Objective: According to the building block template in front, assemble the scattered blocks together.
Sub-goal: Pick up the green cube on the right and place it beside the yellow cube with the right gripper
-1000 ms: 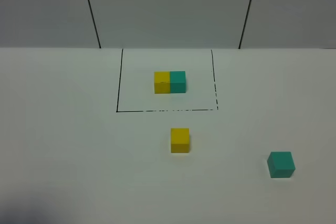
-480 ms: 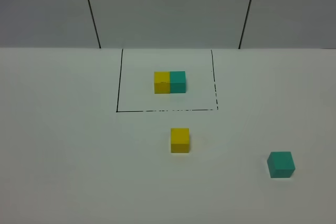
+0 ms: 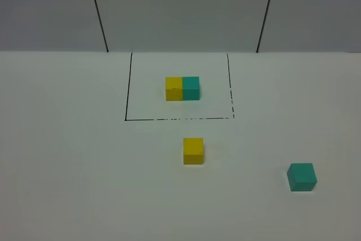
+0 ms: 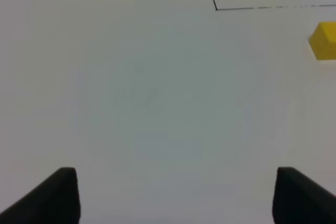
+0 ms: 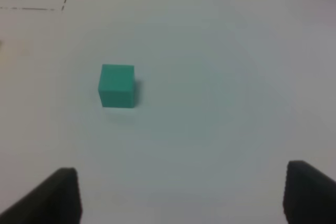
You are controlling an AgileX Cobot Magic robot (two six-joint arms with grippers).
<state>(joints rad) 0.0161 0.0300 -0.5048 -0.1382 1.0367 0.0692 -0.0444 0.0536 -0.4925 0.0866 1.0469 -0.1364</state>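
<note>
While the left hand (image 4: pixel 175 187) hangs wide open and empty over the white surface (image 4: pixel 147 93), the yellow block (image 4: pixel 324 40) lies well ahead of it toward the robot's right, just outside the black-framed template (image 3: pixel 182 88). Farther right, the teal block (image 5: pixel 117 85) sits apart, ahead of the right hand (image 5: pixel 178 187), likewise spread wide, holding nothing.

The left gripper (image 4: pixel 176 198) is hanging with its jaws spread wide, and only the ends of its two dark fingertips (image 4: pixel 58 195) are showing in the left wrist view. The right gripper (image 5: pixel 181 198) is sitting in a matching pose, its dark fingertips (image 5: pixel 55 195) standing far apart, angling down from above and gripping nothing between them.
</note>
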